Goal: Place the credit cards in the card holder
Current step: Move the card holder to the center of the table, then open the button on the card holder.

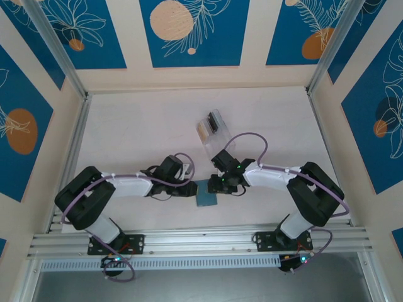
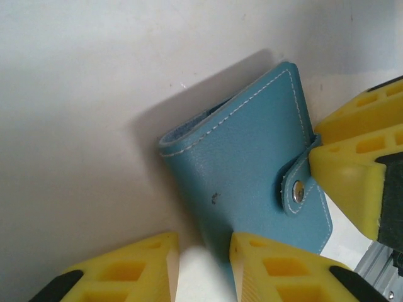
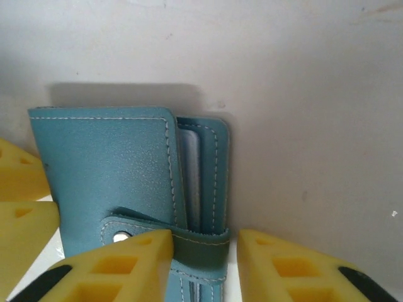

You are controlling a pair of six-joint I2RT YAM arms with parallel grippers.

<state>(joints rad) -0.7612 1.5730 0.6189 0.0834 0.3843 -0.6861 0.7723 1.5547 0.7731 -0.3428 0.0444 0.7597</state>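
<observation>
While folded, stitched teal card holder (image 2: 245, 163)

A white table (image 1: 145, 126) sits between cream walls (image 1: 189, 78). Blue panels (image 1: 217, 47) with orange discs and leaf outlines cover them.

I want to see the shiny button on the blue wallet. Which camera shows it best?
Left wrist view: the round silver metal snap sits clear on the flat teal leather wallet's strap. Right wrist view shows it beside the right gripper; from the top it's too small.
</observation>
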